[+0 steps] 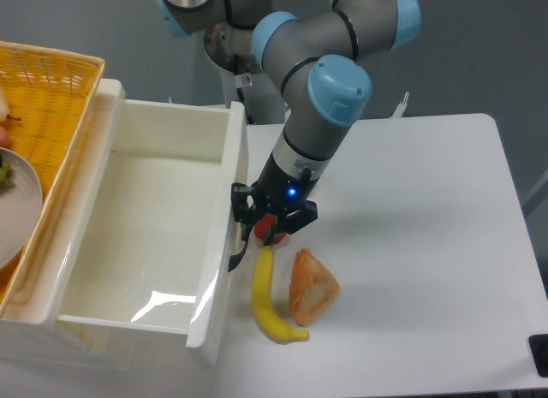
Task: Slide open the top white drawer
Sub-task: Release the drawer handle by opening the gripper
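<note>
The top white drawer (145,244) stands pulled far out of the cabinet, its deep cream tray empty and its front panel (224,244) facing right. Its curved black handle (237,254) shows on that front. My gripper (271,220) points down just right of the front panel, above the handle's upper end. Its fingers look spread apart, the left finger (241,205) close against the drawer front. Whether it touches the handle is hidden. The lower drawer is hidden under the top one.
A small red object (267,229) sits under the gripper. A banana (267,299) and a piece of bread (312,287) lie on the white table (411,244) just right of the drawer front. A wicker basket (51,115) with a plate (15,210) sits on the cabinet at left.
</note>
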{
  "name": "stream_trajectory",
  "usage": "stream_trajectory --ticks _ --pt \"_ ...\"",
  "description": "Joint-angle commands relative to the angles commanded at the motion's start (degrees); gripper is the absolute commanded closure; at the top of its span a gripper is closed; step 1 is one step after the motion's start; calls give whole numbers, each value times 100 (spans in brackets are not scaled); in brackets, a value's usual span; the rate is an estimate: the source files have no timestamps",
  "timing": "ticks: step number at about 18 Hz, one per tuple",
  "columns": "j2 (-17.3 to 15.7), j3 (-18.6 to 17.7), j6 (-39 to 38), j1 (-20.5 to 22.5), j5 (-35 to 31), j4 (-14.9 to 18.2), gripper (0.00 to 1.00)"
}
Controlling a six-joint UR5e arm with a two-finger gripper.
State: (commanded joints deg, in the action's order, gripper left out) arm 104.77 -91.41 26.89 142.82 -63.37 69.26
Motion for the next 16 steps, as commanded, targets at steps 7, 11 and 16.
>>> stream_trajectory --ticks 7,11,16 --pt "70 -9 0 0 96 0 47" --pt "97 -9 0 0 132 0 36" --pt "123 -9 0 0 176 0 26"
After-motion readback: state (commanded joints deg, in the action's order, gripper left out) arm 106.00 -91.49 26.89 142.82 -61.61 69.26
